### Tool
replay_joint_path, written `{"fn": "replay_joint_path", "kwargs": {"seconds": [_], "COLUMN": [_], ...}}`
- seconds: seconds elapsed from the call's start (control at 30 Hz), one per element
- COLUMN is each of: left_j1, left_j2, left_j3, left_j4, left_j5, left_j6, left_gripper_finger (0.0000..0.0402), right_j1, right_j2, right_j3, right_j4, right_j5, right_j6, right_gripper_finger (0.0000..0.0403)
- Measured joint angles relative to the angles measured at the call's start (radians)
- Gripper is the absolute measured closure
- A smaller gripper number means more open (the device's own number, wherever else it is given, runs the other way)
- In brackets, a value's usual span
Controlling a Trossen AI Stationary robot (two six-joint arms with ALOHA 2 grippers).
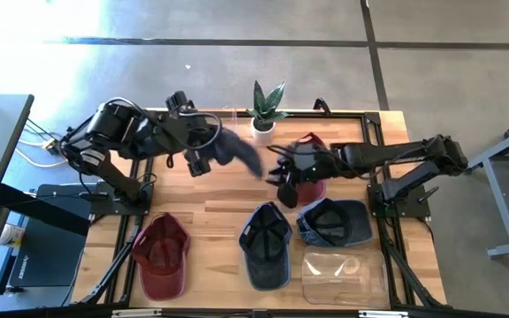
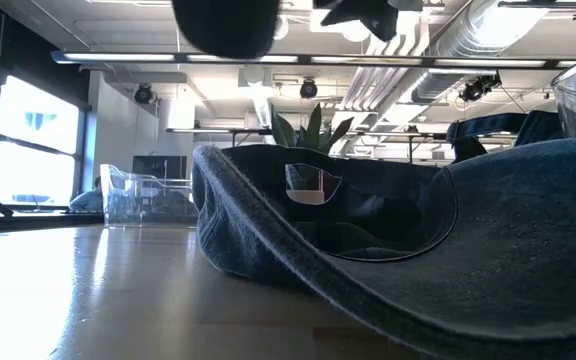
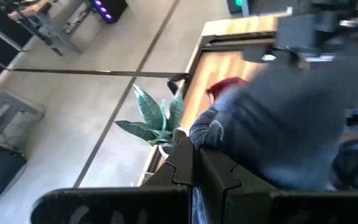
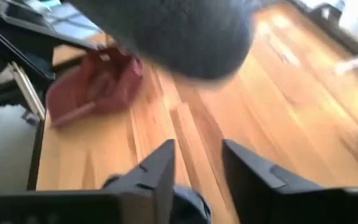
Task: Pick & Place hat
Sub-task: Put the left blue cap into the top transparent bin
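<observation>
We see the left gripper [image 1: 203, 157] raised over the wooden slatted table [image 1: 210, 221] at about 11 o'clock from its centre, its fingers [image 3: 219, 174] pressed together on the crown edge of a dark blue-grey fabric cap [image 1: 237, 152], which hangs clear of the table toward 3 o'clock from those fingers. In the left wrist view the cloth is bunched right where the two dark fingers meet.

The right gripper [image 1: 283, 184] sits just past the table centre at 1 o'clock, beside the held cap's free end. Its two dark fingers [image 4: 160, 168] stand partly apart with bare wood between them and nothing held. Under the right arm lies a dark red fabric cap [image 1: 311, 168].

Along the 6 o'clock edge lie three more: a maroon baseball cap [image 1: 162, 254] at 7 o'clock, a navy baseball cap [image 1: 266, 243] at 6 o'clock, and a denim-blue baseball cap [image 1: 336, 222] at 5 o'clock, close beside the navy one. A clear plastic tray [image 1: 343, 274] lies just below the denim cap. A small potted green spiky plant in a white pot [image 1: 264, 108] stands at 12 o'clock on the far edge.
</observation>
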Motion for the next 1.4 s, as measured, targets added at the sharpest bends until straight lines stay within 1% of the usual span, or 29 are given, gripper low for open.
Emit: {"fn": "replay_joint_path", "kwargs": {"seconds": [0.07, 0.13, 0.23, 0.33, 0.47, 0.6, 0.7, 0.77, 0.87, 0.93, 1.03, 1.13, 1.23, 1.3, 1.4], "left_j1": [-0.001, -0.001, -0.001, -0.001, -0.001, -0.001, -0.001, -0.001, -0.001, -0.002, -0.002, -0.002, -0.002, -0.002, -0.002], "left_j2": [0.001, 0.001, 0.001, 0.011, 0.033, 0.051, 0.057, 0.062, 0.067, 0.064, 0.069, 0.071, 0.068, 0.068, 0.068], "left_j3": [0.0, 0.0, 0.0, -0.001, -0.002, -0.004, -0.001, -0.002, -0.004, -0.002, -0.002, -0.003, -0.003, -0.003, -0.003], "left_j4": [-0.003, -0.01, -0.042, -0.064, -0.061, -0.056, -0.049, -0.048, -0.049, -0.048, -0.047, -0.044, -0.036, -0.027, -0.026], "left_j5": [0.023, 0.052, 0.072, 0.077, 0.084, 0.099, 0.114, 0.112, 0.132, 0.133, 0.134, 0.145, 0.156, 0.173, 0.228], "left_j6": [-0.001, -0.009, -0.042, -0.073, -0.08, -0.08, -0.08, -0.08, -0.08, -0.082, -0.082, -0.082, -0.082, -0.081, -0.08], "left_gripper_finger": [0.0401, 0.0401, 0.0401, 0.0401, 0.0401, 0.0401, 0.0401, 0.0401, 0.0401, 0.0401, 0.0401, 0.0401, 0.0401, 0.0401, 0.0401], "right_j1": [-0.017, -0.031, -0.039, -0.039, -0.039, -0.04, -0.064, -0.083, -0.1, -0.095, -0.072, -0.052, -0.037, -0.029, -0.016], "right_j2": [-0.013, -0.037, -0.103, -0.166, -0.207, -0.182, -0.142, -0.12, -0.089, -0.065, -0.02, 0.027, 0.071, 0.1, 0.127], "right_j3": [0.001, 0.001, 0.001, 0.002, 0.003, 0.005, 0.006, 0.005, 0.004, 0.005, 0.045, 0.115, 0.185, 0.229, 0.283], "right_j4": [-0.065, -0.125, -0.147, -0.062, 0.19, 0.463, 0.559, 0.57, 0.563, 0.563, 0.479, 0.355, 0.246, 0.177, 0.074], "right_j5": [-0.033, -0.043, -0.043, -0.042, -0.039, -0.049, -0.077, -0.121, -0.175, -0.175, -0.161, -0.119, -0.082, -0.039, 0.074], "right_j6": [0.017, 0.038, 0.04, 0.006, -0.058, -0.142, -0.157, -0.133, -0.079, -0.084, -0.135, -0.208, -0.285, -0.336, -0.381], "right_gripper_finger": [0.0233, 0.0209, 0.0189, 0.0187, 0.0194, 0.02, 0.0194, 0.0177, 0.0141, 0.0119, 0.0108, 0.012, 0.0157, 0.0197, 0.0279]}}
